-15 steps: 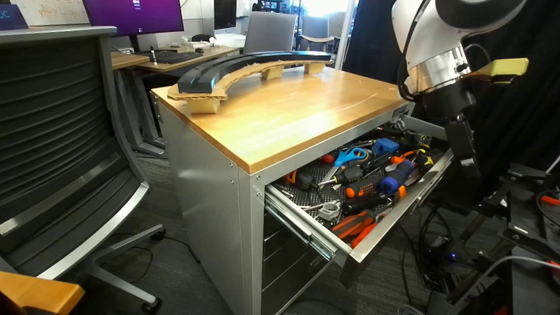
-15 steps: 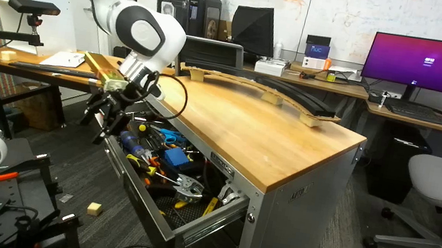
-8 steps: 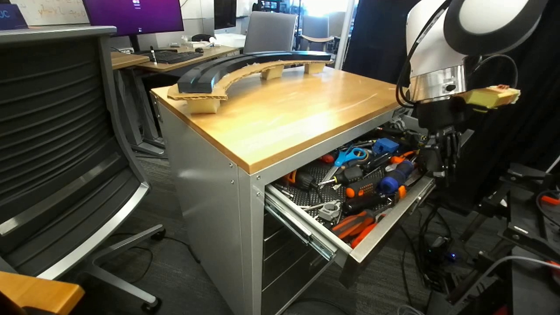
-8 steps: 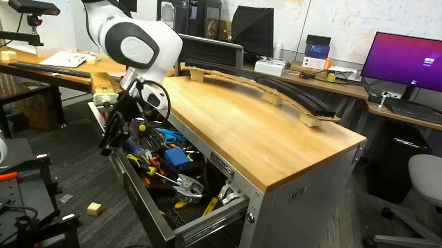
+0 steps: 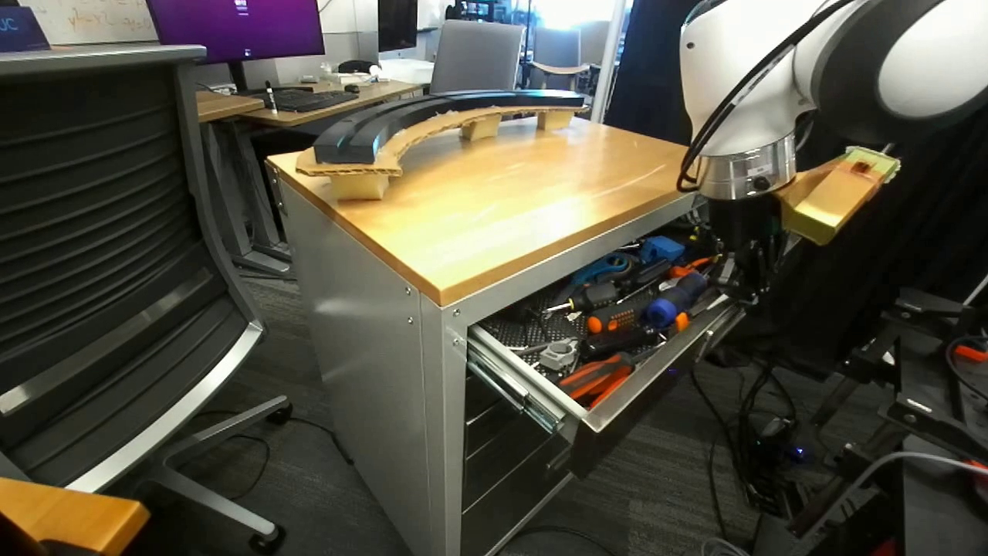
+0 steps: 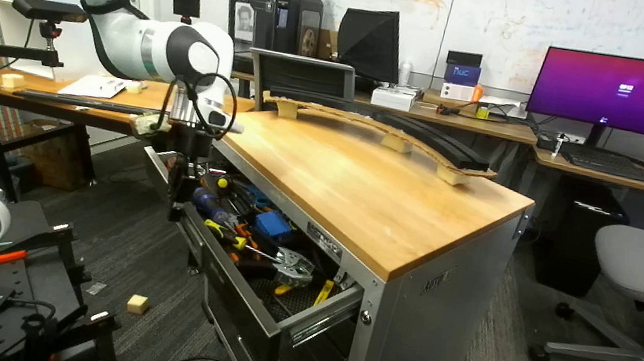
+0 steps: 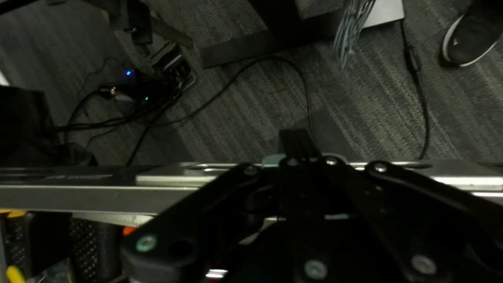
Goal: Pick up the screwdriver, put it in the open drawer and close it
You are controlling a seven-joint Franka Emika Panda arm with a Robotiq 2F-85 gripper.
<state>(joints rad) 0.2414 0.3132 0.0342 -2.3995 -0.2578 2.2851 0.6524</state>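
Note:
The light-grey drawer [image 5: 633, 392] stands part-way out of the cabinet, full of tools, in both exterior views. Its front rim [image 7: 78, 198] crosses the wrist view. My gripper [image 5: 747, 296] is at that front wall, near the drawer's far end. Its fingertips [image 7: 296, 141] are together, pointing down past the front rim on the outer side, and I see nothing between them. Contact with the front wall looks likely but is partly hidden by the gripper. A black-handled tool [image 5: 594, 297] lies among the others; I cannot tell whether it is the screwdriver.
A wooden worktop [image 6: 346, 191] carries a curved black track [image 5: 448, 108] on cardboard and blocks. Office chairs [image 5: 116, 270] and a dark cart [image 6: 15, 280] stand around the cabinet. Cables [image 7: 232, 84] and a shoe [image 7: 471, 37] are on the floor.
My gripper has swung toward the cabinet and turned, and its fingers have come together. The drawer has slid some way inward with its tools.

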